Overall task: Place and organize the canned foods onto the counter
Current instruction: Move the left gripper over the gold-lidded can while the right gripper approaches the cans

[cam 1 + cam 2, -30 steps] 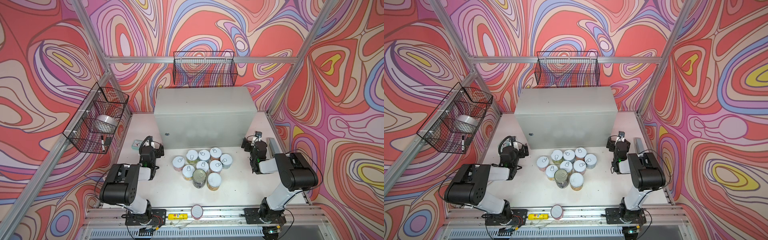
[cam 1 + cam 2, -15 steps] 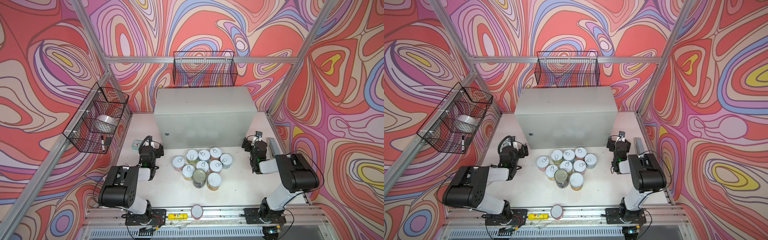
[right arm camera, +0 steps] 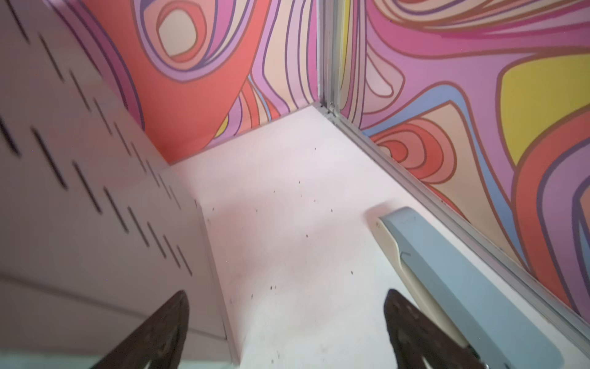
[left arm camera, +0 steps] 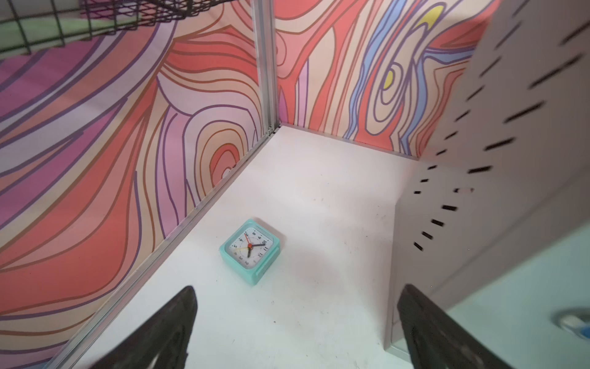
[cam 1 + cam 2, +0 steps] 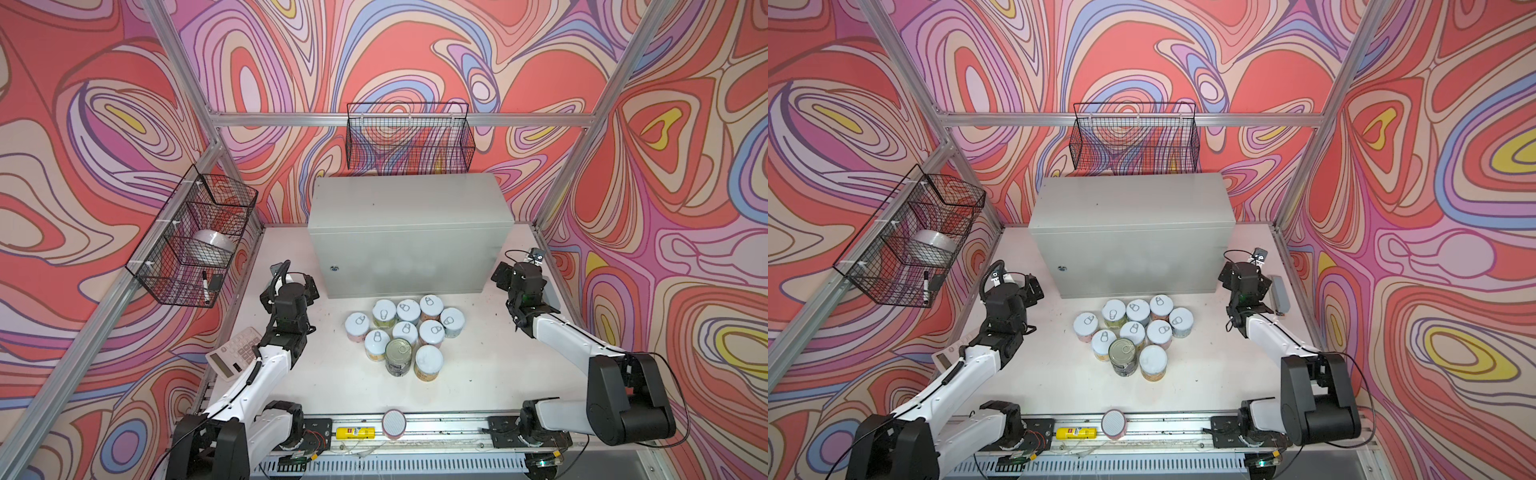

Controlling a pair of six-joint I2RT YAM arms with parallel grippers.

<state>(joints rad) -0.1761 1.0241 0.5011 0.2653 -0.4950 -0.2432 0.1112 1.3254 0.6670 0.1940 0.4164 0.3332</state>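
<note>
The counter [image 5: 409, 208] is light grey, canned foods [image 5: 405, 331] pastel-labelled, clock [image 4: 250, 250] mint-green.

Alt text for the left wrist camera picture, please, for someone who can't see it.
A mint-green clock lies face up on the white table, ahead of the open, empty left pincer. The slotted side of the grey cabinet stands nearby, with swirly walls behind.

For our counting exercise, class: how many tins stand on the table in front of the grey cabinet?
10 tins, clustered on the table before the cabinet: five nearest it, three in the middle, two taller ones frontmost. None seems hidden.
</note>
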